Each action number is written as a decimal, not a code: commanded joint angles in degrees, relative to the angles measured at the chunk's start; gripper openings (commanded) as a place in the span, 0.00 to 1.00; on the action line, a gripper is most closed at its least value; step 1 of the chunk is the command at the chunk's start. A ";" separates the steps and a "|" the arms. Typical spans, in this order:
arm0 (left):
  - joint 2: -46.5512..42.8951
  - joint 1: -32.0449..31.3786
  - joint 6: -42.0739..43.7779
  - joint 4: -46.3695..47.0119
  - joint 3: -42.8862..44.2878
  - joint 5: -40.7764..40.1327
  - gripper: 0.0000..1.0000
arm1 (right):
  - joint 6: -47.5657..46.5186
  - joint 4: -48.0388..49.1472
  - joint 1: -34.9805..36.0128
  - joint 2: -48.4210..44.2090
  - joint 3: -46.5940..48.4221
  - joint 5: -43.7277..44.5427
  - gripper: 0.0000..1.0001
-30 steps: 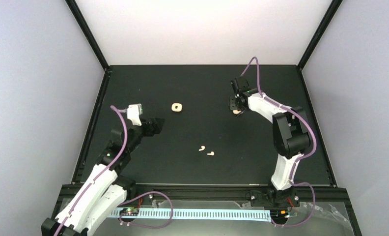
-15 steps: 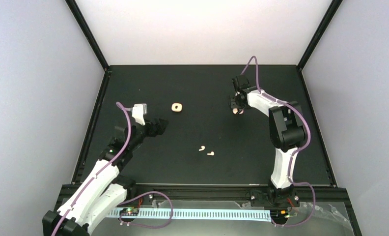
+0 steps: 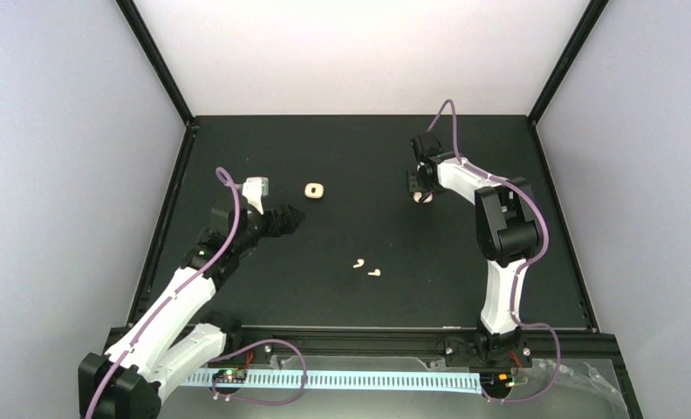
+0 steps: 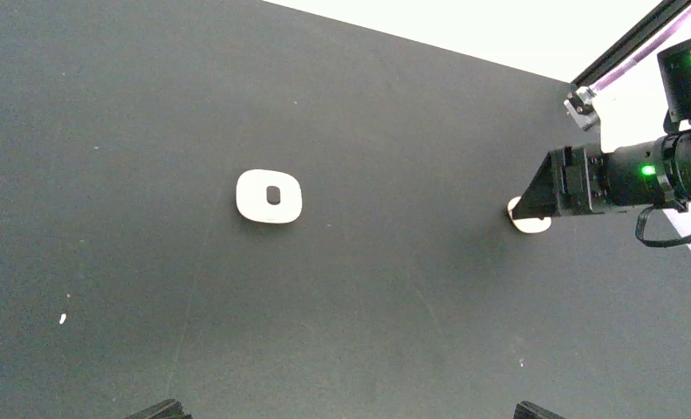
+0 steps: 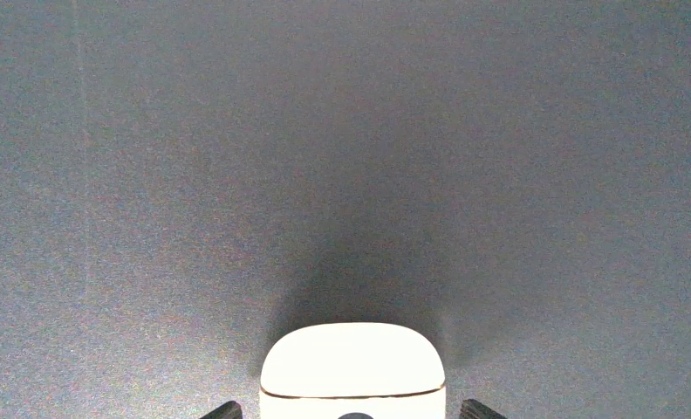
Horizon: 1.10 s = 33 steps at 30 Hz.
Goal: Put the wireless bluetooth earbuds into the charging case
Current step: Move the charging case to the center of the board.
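Earbuds, two in view: white, lying loose near mid-table, just beside each other, apart from both arms.
Left case: cream, rounded, dark spot at centre, flat on table, well beyond the earbuds, near left gripper.
Right case: cream, thin seam line across, on table between fingers of right gripper.
Right gripper: parted, straddling right case, narrow gap either side, not gripping.
Left gripper: spread wide, nothing held.
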 commanded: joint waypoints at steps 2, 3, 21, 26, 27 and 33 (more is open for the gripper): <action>0.25 -0.18 0.29 -2.11 2.34 1.49 0.99 | 0.31 -1.14 -0.18 2.34 1.51 -0.11 0.62; 0.25 -0.18 0.28 -2.15 2.33 1.44 0.99 | 0.43 -1.19 -0.19 2.38 1.42 -0.06 0.61; -1.42 -0.16 -0.18 -1.40 2.17 2.01 0.99 | 8.63 -1.57 0.20 -7.70 -7.66 1.35 0.44; -1.29 -0.18 -0.88 -0.88 2.17 2.91 0.99 | 18.57 -1.06 2.60 -19.34 -19.48 2.77 0.44; -1.25 -0.16 -0.98 -0.72 2.09 3.15 0.99 | 20.94 -0.96 3.23 -21.50 -21.72 2.80 0.44; -0.99 -0.16 -1.87 -0.20 1.99 4.76 0.99 | 39.61 -1.81 8.80 -30.27 -29.59 2.11 0.45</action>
